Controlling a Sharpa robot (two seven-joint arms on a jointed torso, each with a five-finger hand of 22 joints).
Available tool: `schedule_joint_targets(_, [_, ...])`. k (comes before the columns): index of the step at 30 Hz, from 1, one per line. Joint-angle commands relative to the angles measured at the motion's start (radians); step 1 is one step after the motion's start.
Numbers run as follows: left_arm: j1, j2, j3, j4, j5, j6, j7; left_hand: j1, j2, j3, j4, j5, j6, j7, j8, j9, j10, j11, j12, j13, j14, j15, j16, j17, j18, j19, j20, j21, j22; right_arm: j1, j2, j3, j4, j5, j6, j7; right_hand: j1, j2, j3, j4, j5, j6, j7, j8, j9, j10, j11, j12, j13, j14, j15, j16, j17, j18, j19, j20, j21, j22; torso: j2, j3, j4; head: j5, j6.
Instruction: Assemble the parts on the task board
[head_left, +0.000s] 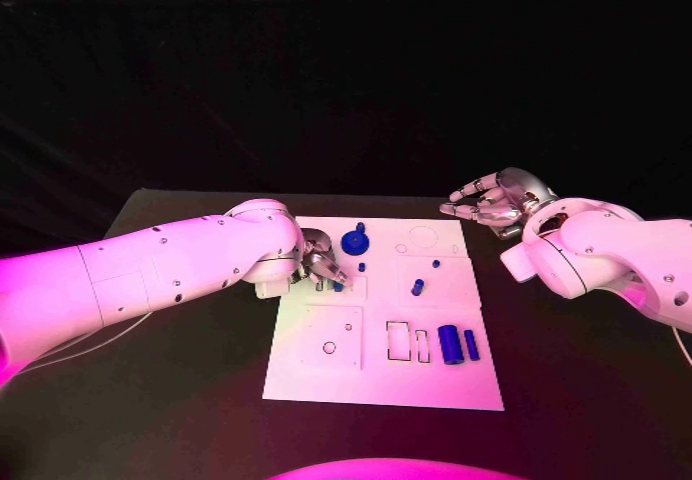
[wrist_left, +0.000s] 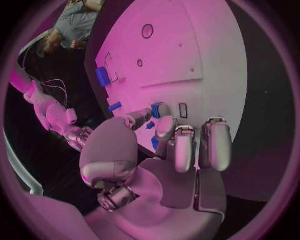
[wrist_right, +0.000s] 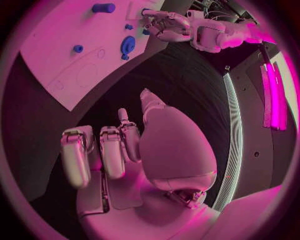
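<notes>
Left hand (wrist_left: 164, 150) pinches a small blue part (wrist_left: 160, 110) over the task board (head_left: 447, 385); right hand (head_left: 493, 200) hovers, fingers closed.

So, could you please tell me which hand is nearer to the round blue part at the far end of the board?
Left. The left hand sits just beside the round blue part, over the task board; the right hand hovers off its far right corner.
</notes>
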Motion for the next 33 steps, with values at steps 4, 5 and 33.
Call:
schedule_joint_targets(4, [-0.002, -0.002, -0.001, 0.004, 0.009, 0.0, 0.01, 0.01, -0.019, -0.076, 0.04, -0.004, 0.006, 0.006, -0.012, 0.006, 0.004, 0.0, 0.003, 0.002, 0.104, -0.005, 0.003, 0.263, -0.014, 0.002, -0.002, 0.001, 0.001, -0.001, 0.0, 0.0, 0.001, -0.01, 0.004, 0.013, -0.01, -0.002, 0.004, -0.002, -0.004, -0.005, -0.003, 0.005, -0.001, -0.002, 0.0, -0.001, 0.104, 0.102, 0.0, 0.0, 0.252, -0.003, 0.096, 0.004, -0.003, 0.253, 0.0, -0.0005, -0.0002, 0.001, 0.002])
schedule_joint_targets(5, [-0.002, -0.002, -0.001, 0.004, 0.009, -0.002, 0.01, 0.015, -0.022, -0.094, 0.049, -0.004, 0.007, 0.006, -0.013, 0.007, 0.003, 0.0, 0.002, 0.002, 0.104, -0.006, 0.003, 0.263, -0.014, 0.002, -0.001, 0.001, 0.001, -0.001, 0.0, 0.0, 0.001, -0.01, 0.004, 0.013, -0.01, -0.002, 0.004, -0.002, -0.004, -0.005, -0.003, 0.005, -0.001, -0.002, 0.0, -0.001, 0.104, 0.102, 0.0, 0.0, 0.252, -0.003, 0.096, 0.004, -0.003, 0.253, 0.0, -0.0006, -0.0001, 0.001, 0.002])
schedule_joint_targets(33, [0.053, -0.09, 0.098, 0.046, 0.072, 0.001, 0.016, 0.107, -0.013, -0.244, 0.127, 0.008, -0.053, 0.038, -0.096, -0.008, -0.064, 0.027, -0.057, -0.066, 0.104, 0.017, 0.003, 0.263, -0.006, -0.023, 0.011, -0.019, -0.035, -0.001, 0.003, 0.0, -0.015, -0.008, 0.004, 0.015, -0.011, -0.002, 0.003, -0.002, -0.004, -0.006, -0.003, 0.005, -0.001, -0.003, 0.0, -0.002, 0.103, 0.101, 0.0, 0.0, 0.251, -0.003, 0.096, 0.004, -0.003, 0.252, -0.004, 0.0017, 0.0012, 0.006, 0.023])
